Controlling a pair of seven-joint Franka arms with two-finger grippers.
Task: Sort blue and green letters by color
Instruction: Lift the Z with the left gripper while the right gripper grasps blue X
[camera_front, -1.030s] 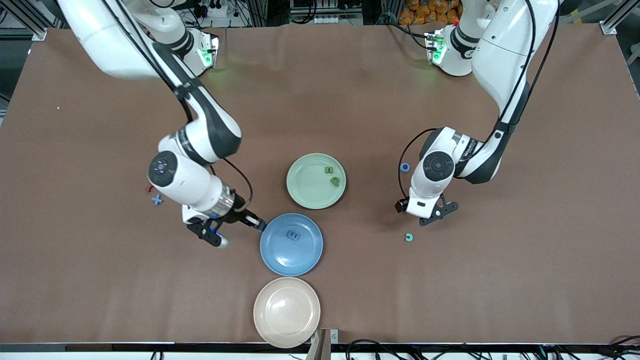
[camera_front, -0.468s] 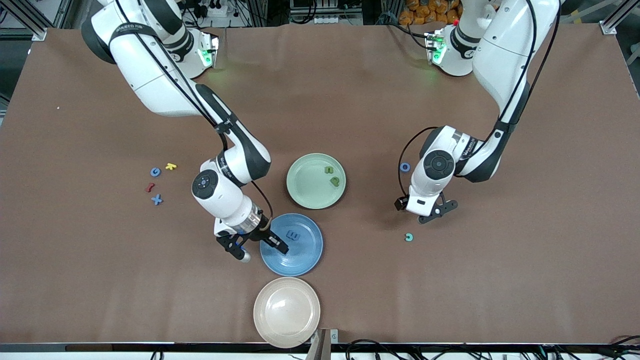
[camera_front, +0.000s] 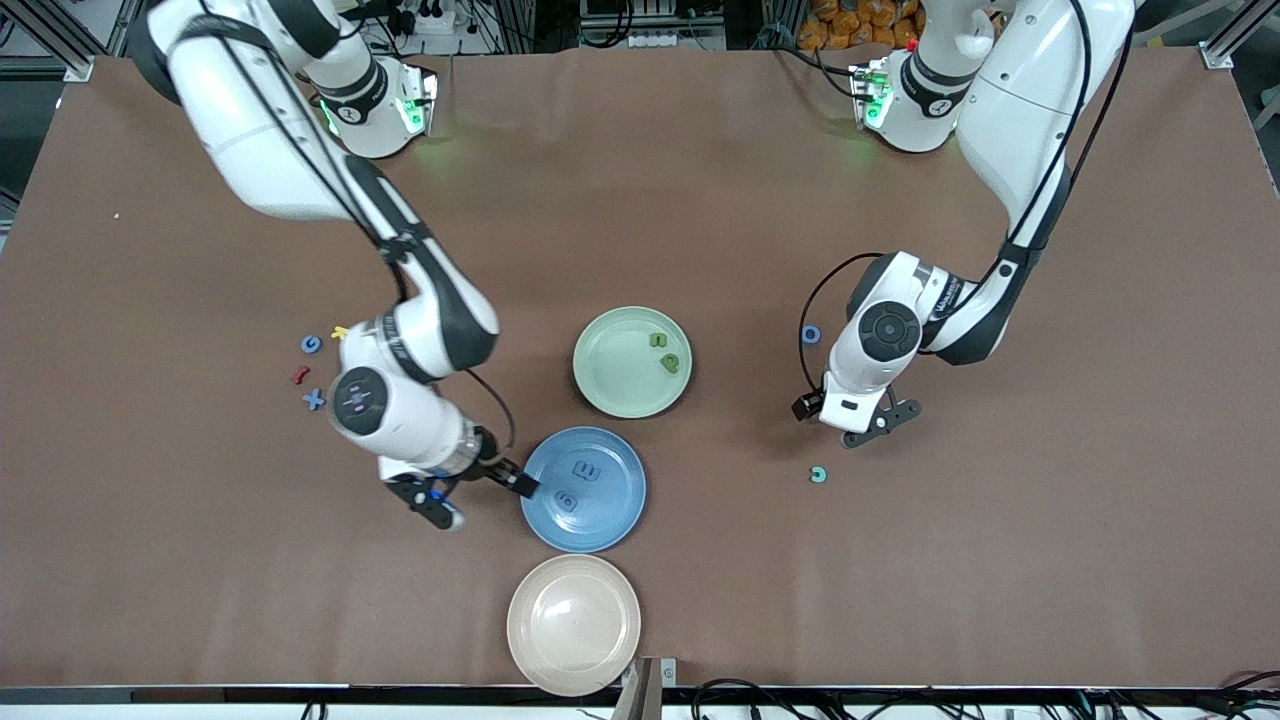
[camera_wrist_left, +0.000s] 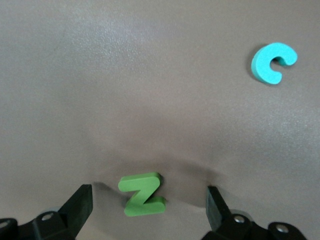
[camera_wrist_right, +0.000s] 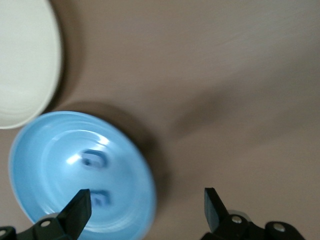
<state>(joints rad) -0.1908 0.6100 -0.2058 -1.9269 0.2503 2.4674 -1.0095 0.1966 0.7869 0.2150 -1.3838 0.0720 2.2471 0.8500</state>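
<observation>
**Green Z hidden from the front camera, plain at the left wrist**

From the front we cannot see the green Z (camera_wrist_left: 142, 194): the left gripper (camera_front: 868, 424) hangs over bare table and covers it. The left wrist view shows it lying flat between the widely parted fingers, touched by neither, with a teal C (camera_wrist_left: 273, 62) well apart.

The right gripper (camera_front: 478, 493) is just beside the blue plate (camera_front: 615, 515), at its rim toward the right arm's end, fingers spread wide and empty. Two blue letters (camera_front: 575, 486) lie in that plate; the right wrist view shows them blurred.

Two green letters (camera_front: 664, 352) rest in the green plate (camera_front: 610, 370). We see a blue O (camera_front: 811, 334) by the left arm, and a blue G (camera_front: 311, 344) and blue X (camera_front: 314, 400) near the right arm.
</observation>
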